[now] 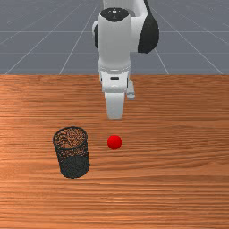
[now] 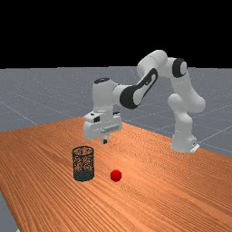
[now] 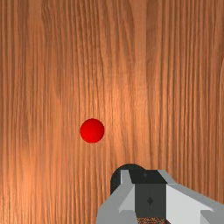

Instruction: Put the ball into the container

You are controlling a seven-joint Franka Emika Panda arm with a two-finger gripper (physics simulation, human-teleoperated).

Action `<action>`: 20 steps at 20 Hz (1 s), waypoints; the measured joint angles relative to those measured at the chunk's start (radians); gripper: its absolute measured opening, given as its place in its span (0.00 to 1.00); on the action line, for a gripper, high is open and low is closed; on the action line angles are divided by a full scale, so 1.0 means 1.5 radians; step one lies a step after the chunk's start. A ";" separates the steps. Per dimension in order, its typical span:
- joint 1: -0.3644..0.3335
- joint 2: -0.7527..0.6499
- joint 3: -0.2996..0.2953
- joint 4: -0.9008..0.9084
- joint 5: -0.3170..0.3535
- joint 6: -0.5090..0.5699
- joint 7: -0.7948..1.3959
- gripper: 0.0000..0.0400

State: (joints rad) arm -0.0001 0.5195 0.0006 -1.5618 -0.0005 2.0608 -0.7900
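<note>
On the bench [image 1: 170,188], red ball [image 1: 114,142] sits loose, near the mesh bin [image 1: 74,152] but not touching it. In the front view the bin is to the ball's left. Bin stands upright, mouth up, so it should take a drop from above with no tipping or turning; probably why it's set that way. Ball's short distance from it keeps the carry short and leaves some room to reach down around the ball.

Pincer [image 2: 105,141] hangs above bench level, pointing down, apart from the ball. Can't tell whether it's spread or closed; it isn't holding the ball. Pointing down fits a top grab, and the height presumably keeps it off the bin rim.

Wrist view has the ball out to one side of the pincer, with part of the bin behind it, so likely not lined up yet. Judged step: approach, pick not made, task at its start. Next: shift over the ball, make sure the pincer is spread, then straight down and grip around the middle.

Risks: an off-centre descent would nudge the ball and it'd roll, maybe into the bin. Bin looks light; a low carry could clip the rim and knock it over.
</note>
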 joint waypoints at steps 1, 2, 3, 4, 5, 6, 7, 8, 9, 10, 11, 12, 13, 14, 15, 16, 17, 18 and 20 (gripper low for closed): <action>-0.007 0.000 0.007 -0.031 0.015 0.051 -0.012 0.00; -0.017 0.008 0.007 -0.030 0.021 0.047 -0.036 0.00; -0.029 0.011 0.003 -0.028 0.020 0.046 -0.053 0.00; -0.036 -0.013 -0.003 -0.070 0.018 0.063 -0.053 0.00; -0.035 -0.049 -0.006 -0.126 0.009 0.084 -0.054 0.00; -0.037 -0.089 -0.007 -0.189 0.008 0.106 -0.060 0.00; -0.038 -0.110 -0.007 -0.220 0.008 0.116 -0.062 0.00; -0.038 -0.119 -0.008 -0.232 0.008 0.120 -0.060 0.00; -0.038 -0.121 -0.008 -0.232 0.008 0.117 -0.060 0.00; -0.037 -0.127 -0.009 -0.235 0.009 0.118 -0.053 0.00; -0.037 -0.120 -0.009 -0.220 0.009 0.113 -0.053 0.00; -0.034 -0.120 -0.011 -0.215 -0.001 0.102 -0.045 0.39; -0.035 -0.121 -0.012 -0.213 -0.002 0.102 -0.049 0.63; -0.038 -0.120 -0.014 -0.212 -0.001 0.102 -0.054 0.78; -0.040 -0.125 -0.014 -0.220 0.000 0.104 -0.055 0.86; -0.043 -0.127 -0.013 -0.221 0.007 0.098 -0.061 0.92; -0.043 -0.129 -0.012 -0.227 0.007 0.109 -0.065 0.95; -0.047 -0.126 -0.009 -0.225 0.018 0.106 -0.070 0.97; -0.042 -0.119 -0.013 -0.213 0.010 0.103 -0.052 0.99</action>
State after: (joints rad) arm -0.0637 0.3414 -0.0194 -1.8817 0.0139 2.2159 -0.8676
